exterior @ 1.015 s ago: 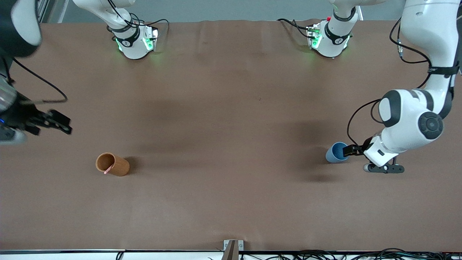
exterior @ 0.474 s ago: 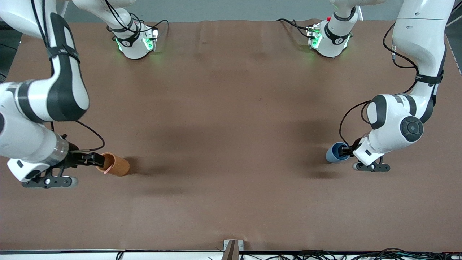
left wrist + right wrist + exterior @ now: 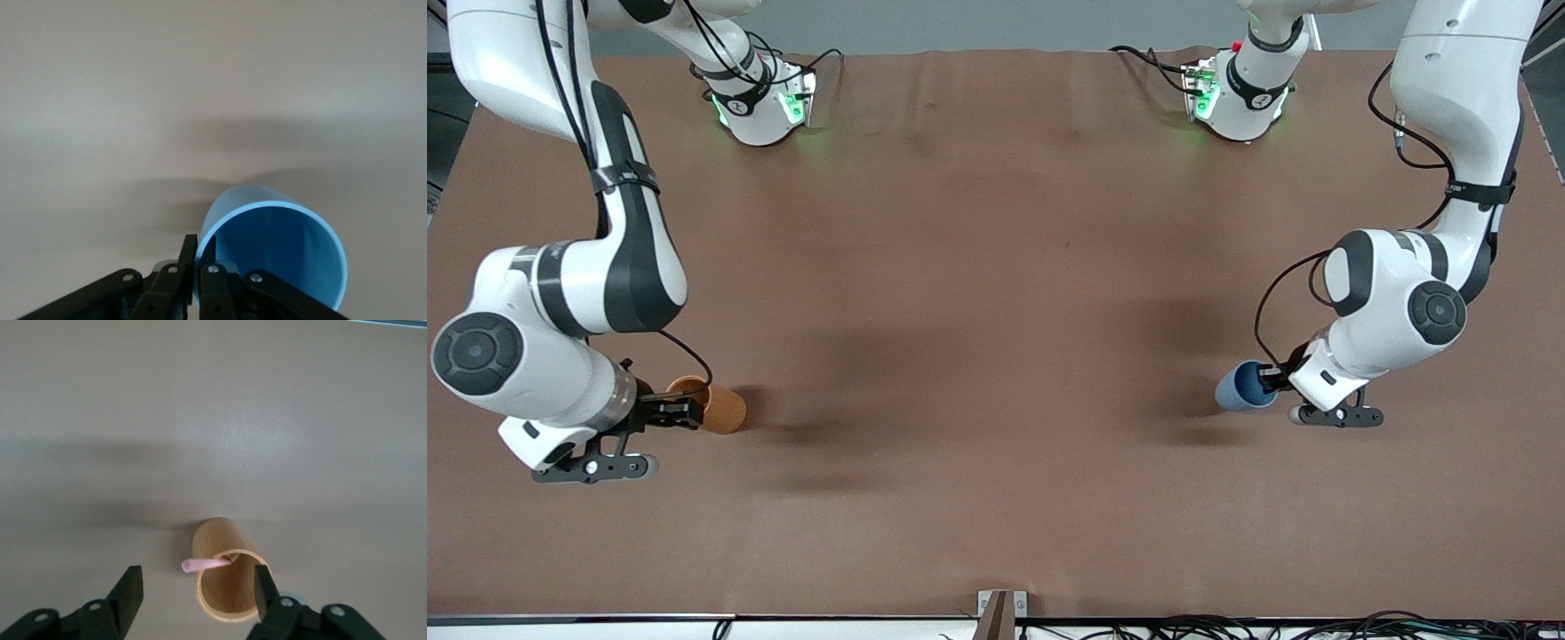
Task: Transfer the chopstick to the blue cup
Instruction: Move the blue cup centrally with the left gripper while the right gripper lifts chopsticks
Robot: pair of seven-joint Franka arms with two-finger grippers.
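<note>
Chopstick (image 3: 207,565) in orange-brown cup (image 3: 230,583)

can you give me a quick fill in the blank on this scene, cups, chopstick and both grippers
1. The left gripper is shut on the rim of the ____ cup.
2. The pink chopstick stands in the ____ cup, its tip poking over the rim.
3. The right gripper has its fingers ____ beside that cup's rim.
4. The chopstick's cup stands toward the ____ arm's end of the table.

Missing words: blue; orange-brown; open; right
</note>
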